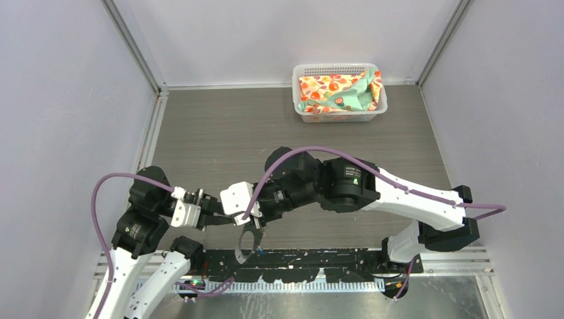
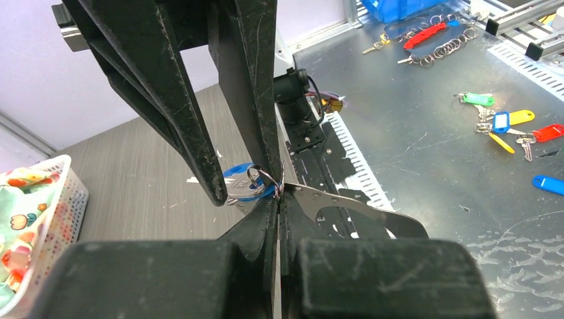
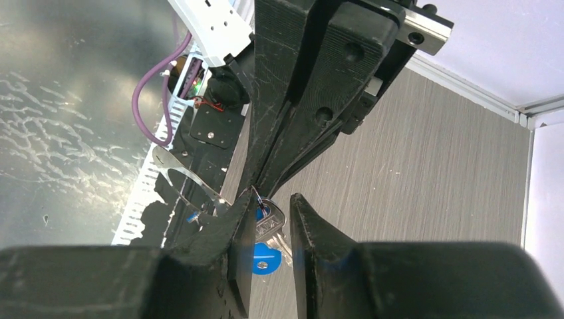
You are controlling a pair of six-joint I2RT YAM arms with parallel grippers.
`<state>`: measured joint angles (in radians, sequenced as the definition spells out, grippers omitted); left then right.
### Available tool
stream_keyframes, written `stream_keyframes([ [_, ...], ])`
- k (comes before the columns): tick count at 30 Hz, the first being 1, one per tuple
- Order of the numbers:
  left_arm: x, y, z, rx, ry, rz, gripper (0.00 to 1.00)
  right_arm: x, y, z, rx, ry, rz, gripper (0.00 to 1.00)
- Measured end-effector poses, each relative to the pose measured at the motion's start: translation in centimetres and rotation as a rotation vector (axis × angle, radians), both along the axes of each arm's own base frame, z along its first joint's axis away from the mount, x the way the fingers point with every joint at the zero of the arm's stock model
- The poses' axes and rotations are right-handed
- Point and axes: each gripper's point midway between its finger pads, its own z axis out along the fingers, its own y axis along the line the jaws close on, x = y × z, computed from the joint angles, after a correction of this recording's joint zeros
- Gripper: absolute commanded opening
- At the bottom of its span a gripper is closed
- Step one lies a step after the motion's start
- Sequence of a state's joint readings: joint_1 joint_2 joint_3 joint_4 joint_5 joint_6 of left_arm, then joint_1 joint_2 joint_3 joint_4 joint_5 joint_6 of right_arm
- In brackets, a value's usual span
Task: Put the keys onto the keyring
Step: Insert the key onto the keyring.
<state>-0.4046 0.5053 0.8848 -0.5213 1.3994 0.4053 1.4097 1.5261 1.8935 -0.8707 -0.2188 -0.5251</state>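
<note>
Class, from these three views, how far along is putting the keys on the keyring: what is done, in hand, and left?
Done: the left fingers are shut on the keyring. In hand: one blue-headed key sits between the parted right fingers, right at the ring. Left: threading cannot be confirmed, and a second, silver-headed key is seen beside the blue-headed one.
</note>
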Motion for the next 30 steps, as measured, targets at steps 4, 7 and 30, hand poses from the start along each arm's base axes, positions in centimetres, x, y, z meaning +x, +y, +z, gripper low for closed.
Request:
stream_keyframes([
  [4, 0.0, 0.0, 0.0, -0.001, -0.002, 0.001, 0.0, 0.2, 0.1, 0.1, 0.004, 0.002, -0.017, 0.36],
  [7, -0.1, 0.0, 0.0, -0.001, -0.001, -0.002, 0.0, 0.9, 0.7, 0.3, 0.023, -0.007, -0.046, 0.4],
  [30, 0.3, 0.0, -0.5, 0.004, -0.011, 0.029, 0.0, 1.5, 1.0, 0.3, 0.011, 0.011, -0.105, 0.45],
])
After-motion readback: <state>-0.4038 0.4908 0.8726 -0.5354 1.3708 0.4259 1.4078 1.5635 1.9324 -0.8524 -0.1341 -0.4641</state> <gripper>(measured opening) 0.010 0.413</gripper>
